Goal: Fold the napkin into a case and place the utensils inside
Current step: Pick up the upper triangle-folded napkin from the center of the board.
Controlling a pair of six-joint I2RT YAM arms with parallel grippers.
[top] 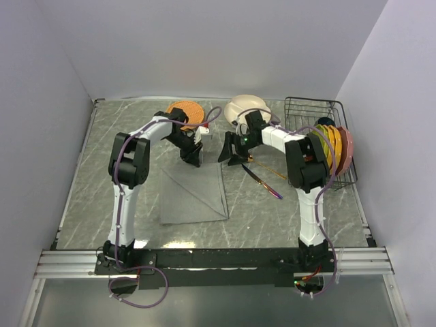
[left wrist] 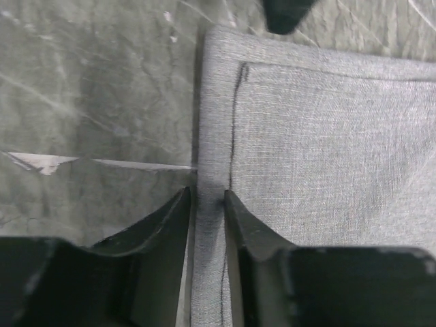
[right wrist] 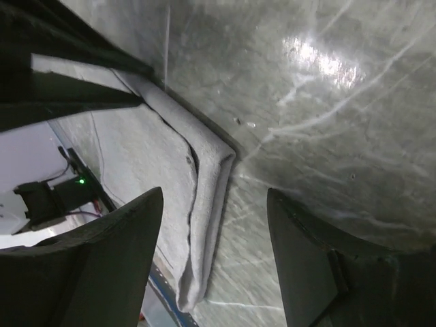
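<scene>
**Though both my claws sit at the napkin's far edge, the pinch is not yet sure**

Because the napkin point(top: 194, 194) lies flat in the middle of the table, doubled over with a diagonal crease across it, I judge the step in hand to be taking its far edge for the next fold toward a case. My left claw point(left wrist: 206, 194) stands narrow. One finger is on the bare table point(left wrist: 88, 102) and the other on the cloth, with the stitched hem running between them. I cannot tell whether it grips the hem yet. My right claw point(right wrist: 216, 197) is wide and holds nothing. Its fingers stand either side of the far right corner, where the layers show as a thick rolled lip.

To do this well I should catch every layer at each end, not only the top one, or the fold may slide apart as it lifts. I want both claws firmly closed before either rises, then a level lift so the edge lands parallel to the near edge. The knife point(top: 262, 182) and the spoon point(top: 269, 168) lie just right of the napkin. I should sweep clear of them, since a snag there could drag the cloth askew.
</scene>
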